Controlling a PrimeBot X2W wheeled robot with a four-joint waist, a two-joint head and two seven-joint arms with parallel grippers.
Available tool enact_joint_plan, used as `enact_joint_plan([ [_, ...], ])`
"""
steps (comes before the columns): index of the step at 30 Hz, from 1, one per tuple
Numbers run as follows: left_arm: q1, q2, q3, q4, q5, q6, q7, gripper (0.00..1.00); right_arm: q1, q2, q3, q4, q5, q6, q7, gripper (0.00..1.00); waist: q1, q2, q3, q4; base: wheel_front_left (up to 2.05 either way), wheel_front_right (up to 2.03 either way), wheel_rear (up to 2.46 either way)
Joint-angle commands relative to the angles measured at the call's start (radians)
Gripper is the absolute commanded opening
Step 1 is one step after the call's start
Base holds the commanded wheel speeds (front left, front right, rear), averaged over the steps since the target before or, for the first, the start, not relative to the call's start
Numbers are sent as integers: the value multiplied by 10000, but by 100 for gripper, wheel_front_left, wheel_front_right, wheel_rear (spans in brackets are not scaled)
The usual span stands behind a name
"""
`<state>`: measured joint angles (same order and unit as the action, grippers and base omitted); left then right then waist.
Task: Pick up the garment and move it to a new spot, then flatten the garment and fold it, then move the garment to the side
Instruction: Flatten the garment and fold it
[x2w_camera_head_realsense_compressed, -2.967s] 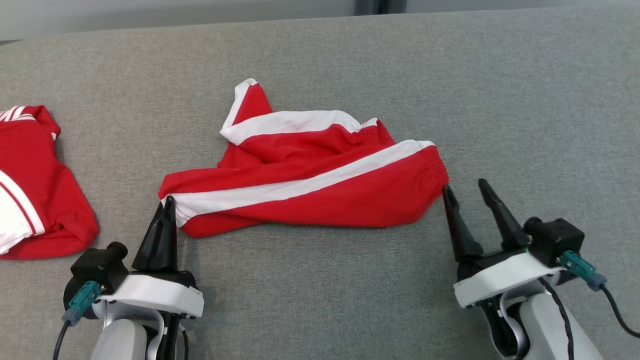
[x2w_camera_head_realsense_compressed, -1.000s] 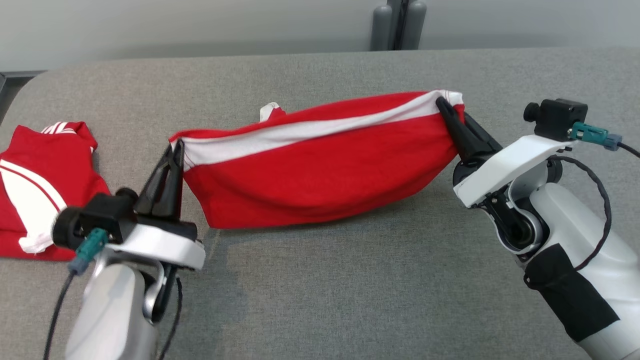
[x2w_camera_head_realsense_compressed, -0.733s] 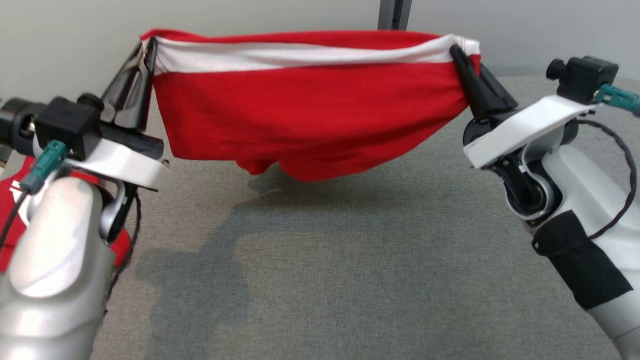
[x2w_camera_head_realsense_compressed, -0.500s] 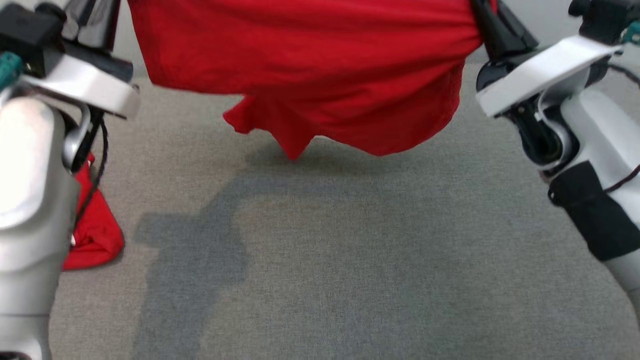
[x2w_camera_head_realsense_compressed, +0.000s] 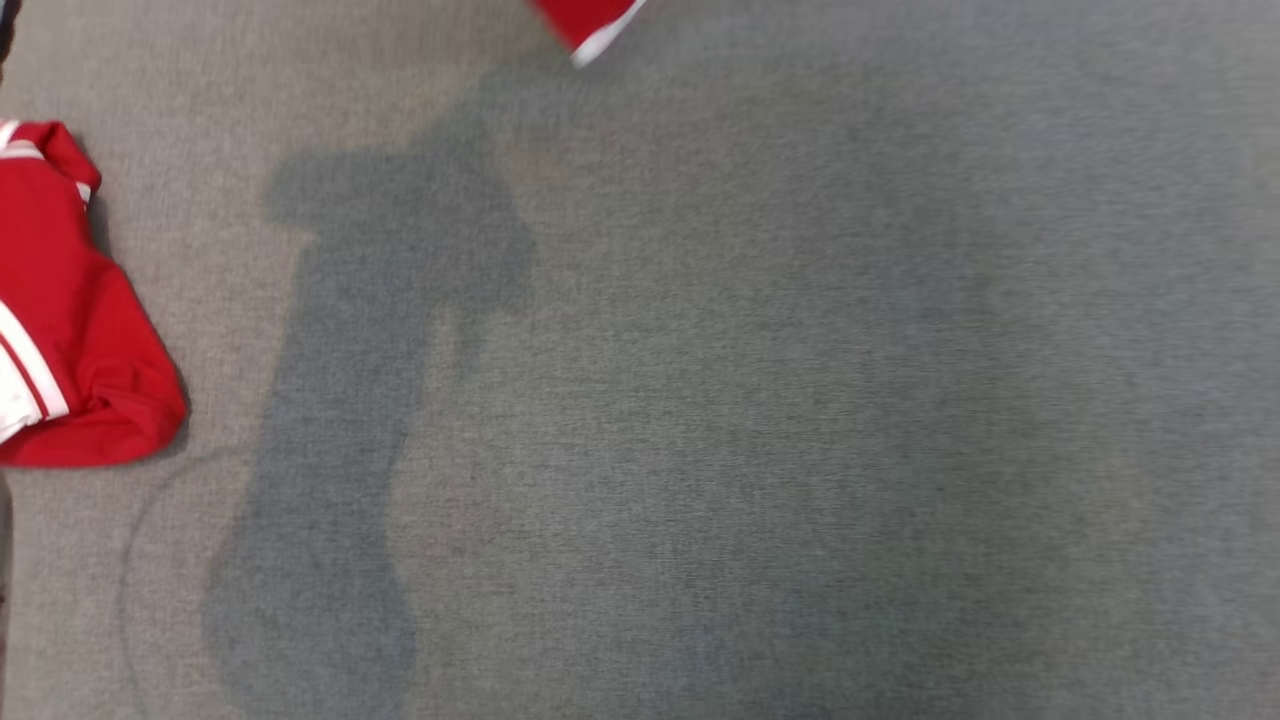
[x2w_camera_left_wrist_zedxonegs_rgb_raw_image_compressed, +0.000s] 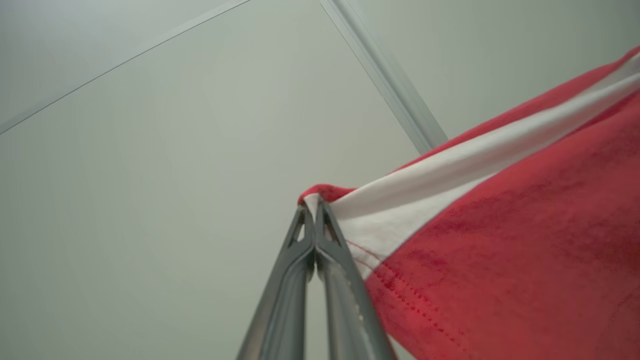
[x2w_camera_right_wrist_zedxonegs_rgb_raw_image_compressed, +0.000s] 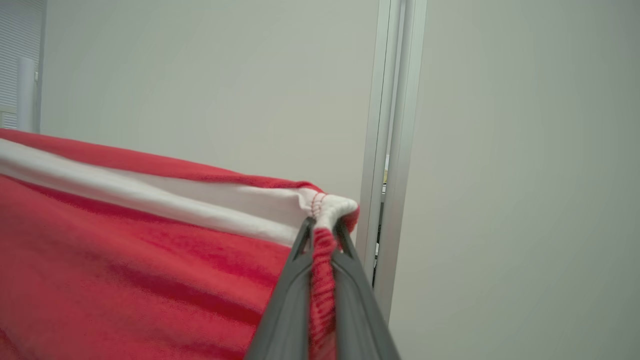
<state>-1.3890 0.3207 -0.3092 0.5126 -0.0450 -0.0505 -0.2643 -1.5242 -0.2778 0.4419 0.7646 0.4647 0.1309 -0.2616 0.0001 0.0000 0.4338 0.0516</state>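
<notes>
Left gripper (x2w_camera_left_wrist_zedxonegs_rgb_raw_image_compressed: 312, 207) is clamped tight on a hem corner of the red-and-white shorts (x2w_camera_left_wrist_zedxonegs_rgb_raw_image_compressed: 500, 225). Right gripper (x2w_camera_right_wrist_zedxonegs_rgb_raw_image_compressed: 324, 225) is pinched shut on the elastic waistband corner. The shorts hang in the air between my two grips, with one low tip dangling above the grey table (x2w_camera_head_realsense_compressed: 750, 400).

Risks:
- Both holds are thin corner pinches, so a jerk could pull cloth free.
- Uneven lowering would bunch the fabric.
- Drifting left could drop it onto the other red garment (x2w_camera_head_realsense_compressed: 70, 330).

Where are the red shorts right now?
The shorts hang in the air, stretched between the left gripper and the right gripper, each pinching a top corner; a hanging tip shows at the head view's top edge.
</notes>
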Motion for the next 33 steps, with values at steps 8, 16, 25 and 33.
enact_joint_plan([
  [8, 1161, -704, 167, -295, -391, 107, -1, 0, 1681, 563, -1198, -594, -1894, -3, -45, 0, -1, 0, 548, 497, 0, 0, 0],
  [16, 4961, -1886, 339, -245, -921, -163, -3, 0, 5142, 185, -483, -1161, -1124, -3, -47, 0, -1, 0, 245, 537, 0, 0, 0],
  [25, 9212, -2508, 845, -62, -1167, -381, -2, 0, 9125, 5, 163, -2386, -49, -1, -47, 0, -1, 0, -1291, 246, 0, 0, 0],
  [33, 11660, -2668, 1249, -85, -1139, -471, -2, 0, 11950, 338, -27, -3179, 271, -1, -48, 0, -1, 0, -2978, 204, 0, 0, 0],
])
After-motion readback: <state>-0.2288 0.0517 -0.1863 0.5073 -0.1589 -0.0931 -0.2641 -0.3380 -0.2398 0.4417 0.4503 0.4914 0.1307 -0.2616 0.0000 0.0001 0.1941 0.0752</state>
